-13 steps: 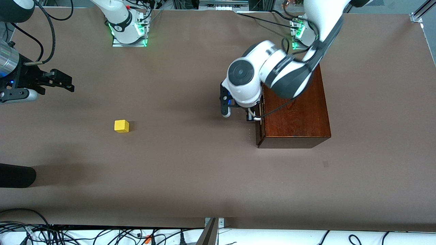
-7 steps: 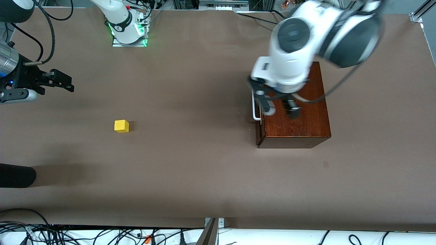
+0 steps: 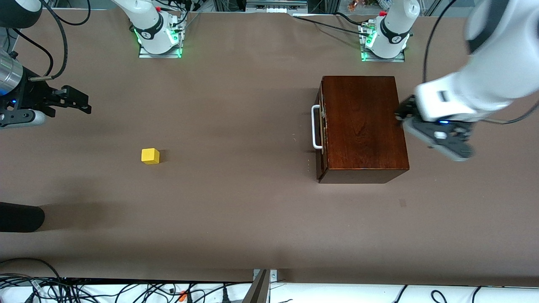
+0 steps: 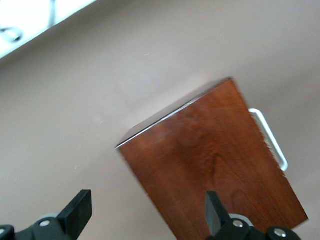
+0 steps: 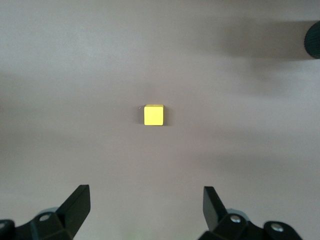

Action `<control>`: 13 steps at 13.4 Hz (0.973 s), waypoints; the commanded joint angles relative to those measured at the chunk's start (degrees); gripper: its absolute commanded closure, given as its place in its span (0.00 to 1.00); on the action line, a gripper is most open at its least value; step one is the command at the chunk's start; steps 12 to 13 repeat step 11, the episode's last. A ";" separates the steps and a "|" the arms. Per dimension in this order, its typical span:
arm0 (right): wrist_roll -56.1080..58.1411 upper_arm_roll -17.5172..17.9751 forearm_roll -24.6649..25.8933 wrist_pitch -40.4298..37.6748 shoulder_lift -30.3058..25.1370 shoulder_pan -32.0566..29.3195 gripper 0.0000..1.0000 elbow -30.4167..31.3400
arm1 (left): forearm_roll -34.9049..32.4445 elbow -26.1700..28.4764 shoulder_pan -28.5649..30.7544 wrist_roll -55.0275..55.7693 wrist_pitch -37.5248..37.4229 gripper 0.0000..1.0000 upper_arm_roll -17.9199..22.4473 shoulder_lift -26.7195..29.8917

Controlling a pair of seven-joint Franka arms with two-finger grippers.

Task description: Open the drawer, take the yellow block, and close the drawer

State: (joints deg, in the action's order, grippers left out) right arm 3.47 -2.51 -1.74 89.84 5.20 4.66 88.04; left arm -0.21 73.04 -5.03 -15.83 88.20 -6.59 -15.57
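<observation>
The yellow block lies alone on the brown table toward the right arm's end, and in the right wrist view the yellow block sits well off from the fingers. The drawer is pushed shut in the dark wooden box, its white handle free. My left gripper hangs open and empty over the box's edge at the left arm's end. In the left wrist view that gripper has only one finger over the box, with the handle beside it. My right gripper waits open.
A black rounded object lies at the right arm's end, nearer to the front camera than the block, and it also shows as a black object in the right wrist view. Cables run along the table's front edge. Arm bases stand at the back.
My left gripper let go of the handle, opened, rose and swung across the box toward the left arm's end. The drawer stayed shut. The right arm and the block have not moved.
</observation>
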 commanded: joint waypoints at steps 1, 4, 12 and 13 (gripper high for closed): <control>-0.30 0.14 -1.16 -0.99 0.34 -0.44 0.00 -1.20 | 1.71 17.27 -1.56 5.87 7.76 0.00 4.47 12.99; -0.30 0.14 -1.16 -0.99 0.34 -0.44 0.00 -1.12 | 1.09 24.17 -1.04 16.53 7.87 0.00 6.84 17.15; -0.30 0.14 -1.16 -0.99 0.34 -0.44 0.00 -1.12 | 1.18 21.27 -0.16 16.10 5.67 0.00 6.76 15.49; -0.30 0.14 -1.16 -0.99 0.34 -0.44 0.00 -1.12 | 1.18 21.27 -0.16 16.10 5.67 0.00 6.76 15.49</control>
